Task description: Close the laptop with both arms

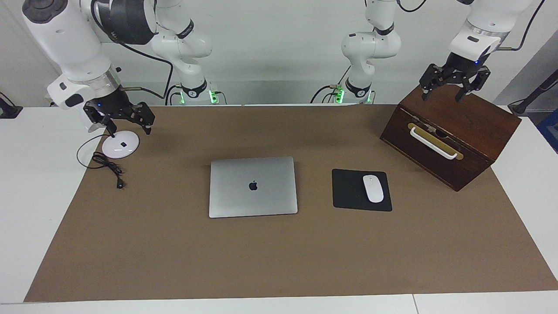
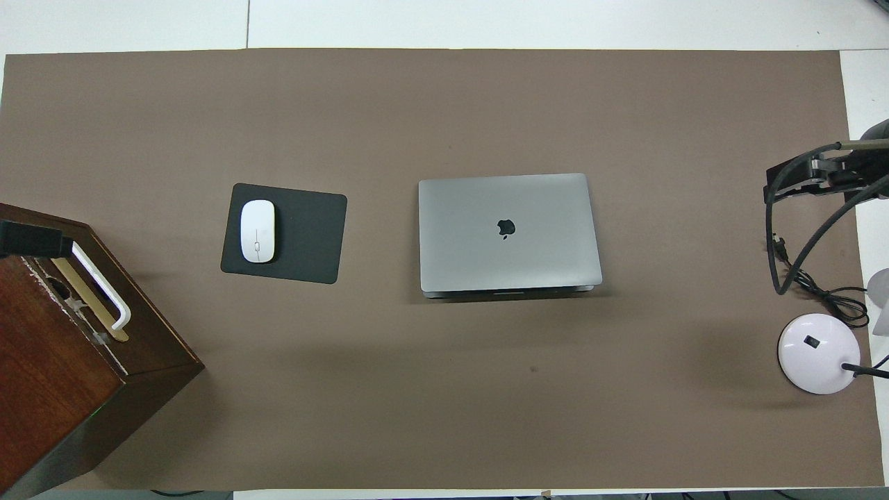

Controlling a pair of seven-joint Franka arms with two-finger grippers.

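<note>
The silver-grey laptop (image 1: 253,186) lies in the middle of the brown mat with its lid down flat and the apple logo facing up; it also shows in the overhead view (image 2: 508,232). My left gripper (image 1: 441,97) hangs open and empty in the air over the top of the wooden box. My right gripper (image 1: 130,131) hangs open and empty beside the white lamp base at the right arm's end of the table. Both grippers are well apart from the laptop.
A black mouse pad (image 1: 348,190) with a white mouse (image 1: 373,188) lies beside the laptop toward the left arm's end. A dark wooden box (image 1: 453,137) with a white handle stands there too. A white round lamp base (image 1: 120,144) and its black cable (image 1: 107,164) lie at the right arm's end.
</note>
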